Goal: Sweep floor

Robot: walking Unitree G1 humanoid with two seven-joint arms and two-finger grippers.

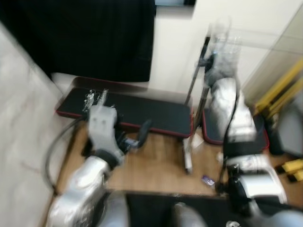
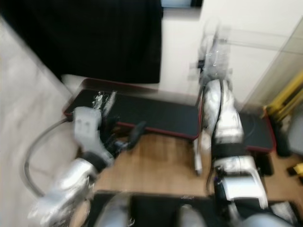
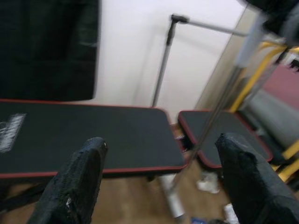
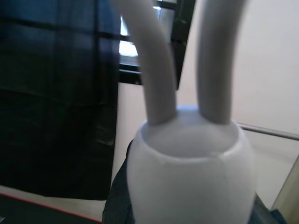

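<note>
Left end effector [image 3: 154, 182]: fingers spread wide, nothing between them. It hovers high over the wooden floor [image 1: 156, 161], just in front of the long black bench with red edging [image 1: 142, 111].

Right end effector: raised high by the wall, at the top of the broom handle [image 1: 201, 87]. The right wrist view has a pale grey fitting [image 4: 189, 172] close before the lens, two pale prongs rising from it. Cannot tell whether that end effector is spread or pinching the handle; its fingers are blurred out in the head views.

Broom: metal shaft slants down from the raised right arm to a foot [image 1: 188, 158] resting on the floor between the long bench and a smaller red-edged pad [image 1: 213, 127].

Risks, as judged:
- If the hold on the handle is loose, the shaft could slip or swing once pushed.
- The broom foot sits close to the bench; a stroke could knock its legs.
- Small litter [image 1: 207, 179] lies near the robot's feet and could be trodden on.
- Left cable loop [image 1: 52, 156] hangs near the wall; may snag.

Hard to make out: head views are motion-blurred; broom head shape unclear; yellow items [image 1: 289, 165] at right are cut off.
</note>
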